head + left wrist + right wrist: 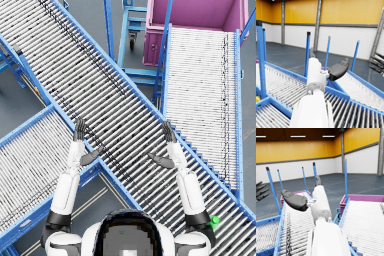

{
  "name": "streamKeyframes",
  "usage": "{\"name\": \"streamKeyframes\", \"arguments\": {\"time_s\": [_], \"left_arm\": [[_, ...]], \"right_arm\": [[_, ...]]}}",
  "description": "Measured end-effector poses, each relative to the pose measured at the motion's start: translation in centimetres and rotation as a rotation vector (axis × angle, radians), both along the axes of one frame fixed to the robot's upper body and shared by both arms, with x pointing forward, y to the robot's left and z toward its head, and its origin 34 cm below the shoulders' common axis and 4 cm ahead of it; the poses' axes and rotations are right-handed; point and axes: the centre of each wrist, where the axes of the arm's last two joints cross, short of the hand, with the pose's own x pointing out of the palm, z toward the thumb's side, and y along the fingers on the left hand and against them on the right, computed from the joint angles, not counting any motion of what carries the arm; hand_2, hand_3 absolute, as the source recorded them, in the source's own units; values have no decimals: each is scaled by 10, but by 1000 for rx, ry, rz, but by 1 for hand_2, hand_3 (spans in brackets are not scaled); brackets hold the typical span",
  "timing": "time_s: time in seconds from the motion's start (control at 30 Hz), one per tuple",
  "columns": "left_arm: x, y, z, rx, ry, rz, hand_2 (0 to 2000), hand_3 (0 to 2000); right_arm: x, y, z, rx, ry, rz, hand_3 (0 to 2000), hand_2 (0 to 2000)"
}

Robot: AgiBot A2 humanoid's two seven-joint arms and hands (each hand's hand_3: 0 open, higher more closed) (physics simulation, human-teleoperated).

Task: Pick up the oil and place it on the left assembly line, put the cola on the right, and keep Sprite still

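1. The left hand (81, 145) is released: fingers straight and apart, thumb out to the side, nothing in it. It hangs over the near-left edge of the middle line (115, 115).
2. The right hand (169, 145) is the same: spread, empty, thumb turned inward. It hangs over the middle line's right half, close to its right rail.
3. No oil, cola or Sprite shows for certain in any view, so neither their direction from the hands nor their long axis can be told. The stretch of middle line between and beyond the hands carries nothing.
4. A small green thing (215, 220) sits on the middle line just behind the right elbow. It is too small to name; it may be the Sprite.
5. The left line (30, 150) branches off the middle line's left side, beside the left arm. The right line (200, 90) runs off its right side, ahead of the right hand, with a magenta bin (200, 12) at its far end.
6. Judgement: no pick has begun. Each hand stands nearer its own side's line, and only the blue rails lie between.
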Motion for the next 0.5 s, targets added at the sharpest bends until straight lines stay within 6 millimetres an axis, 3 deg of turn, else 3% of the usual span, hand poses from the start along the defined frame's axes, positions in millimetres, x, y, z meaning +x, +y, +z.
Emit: {"name": "streamKeyframes", "arguments": {"time_s": [0.5], "left_arm": [[0, 0, 0, 0, 0, 0, 0, 0]], "right_arm": [[0, 0, 0, 0, 0, 0, 0, 0]]}}
